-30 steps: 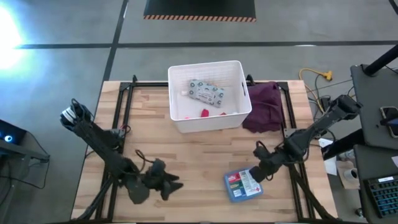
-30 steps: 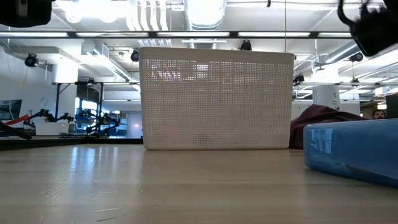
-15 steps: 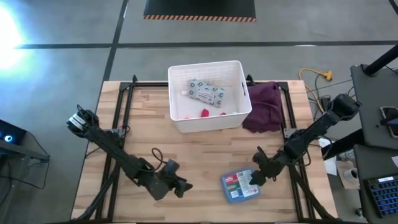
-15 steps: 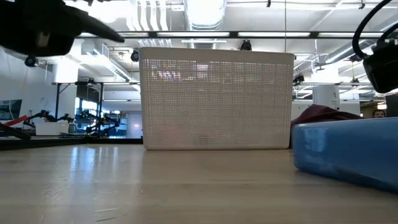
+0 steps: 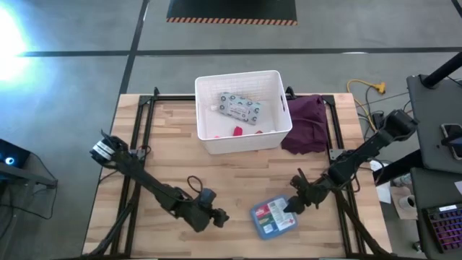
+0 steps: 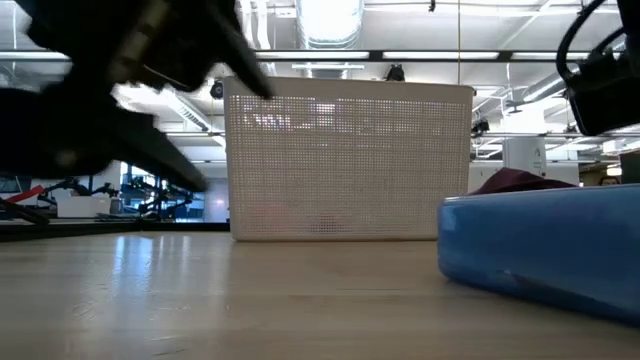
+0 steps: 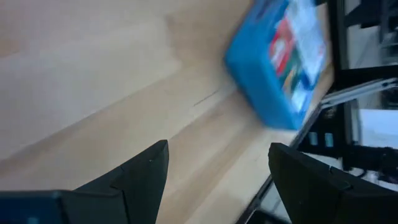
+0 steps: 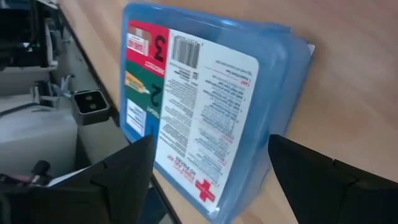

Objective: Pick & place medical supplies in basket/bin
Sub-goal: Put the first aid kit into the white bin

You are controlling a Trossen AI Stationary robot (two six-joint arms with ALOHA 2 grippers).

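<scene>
The flat blue first-aid box (image 5: 271,219) lies label up on the table near its near edge, and also shows in the low view (image 6: 545,250). My right gripper (image 5: 290,206) is open at the box's right end; in its wrist view the box (image 8: 205,112) lies between its spread fingers. My left gripper (image 5: 220,217) is open, low over the table just left of the box (image 7: 280,62). The white basket (image 5: 276,108) stands at the far middle and holds a grey-green packet (image 5: 240,107) and a small red item (image 5: 237,131). My right gripper comes slanting down from the table's right, open, with the box's right end (image 8: 273,155) between its fingers (image 8: 124,180). The box lies flat on the table. Whether the fingers touch its sides cannot be told.
A dark purple cloth (image 5: 307,123) lies right of the basket. Bare wood lies between the basket and the box. The basket's ribbed wall (image 6: 348,160) fills the middle of the low view, and the left arm (image 6: 120,90) shows as a dark blur.
My left gripper has swung from the near left toward the table's right, close to the blue box. My right gripper has moved toward the left and near edge, and the box has slid a little leftward along the table with it.
</scene>
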